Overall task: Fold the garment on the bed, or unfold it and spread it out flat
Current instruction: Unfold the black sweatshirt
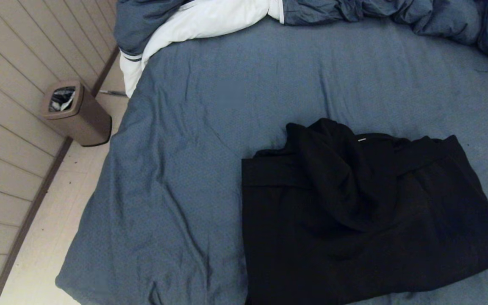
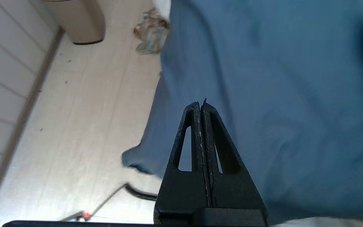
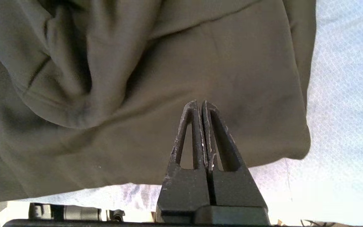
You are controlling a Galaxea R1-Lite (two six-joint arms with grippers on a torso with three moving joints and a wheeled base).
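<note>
- Black garment (image 1: 367,220) lying folded into a rough rectangle toward the near right part of the bed (image 1: 210,140), hood bunched on top, one corner just beside the right edge.
- Right gripper (image 3: 199,102) poised over the garment's near corner, fingers pressed together, grasping nothing.
- Left gripper (image 2: 200,104) clenched empty above the bed's near left edge, over bare sheet and pale floor (image 2: 83,126).
- Rumpled blue-grey duvet (image 1: 354,12) with white lining heaped along the far edge.
- Brown waste bin (image 1: 76,112) standing on the floor by the panelled wall (image 1: 11,63), left of the bed.
</note>
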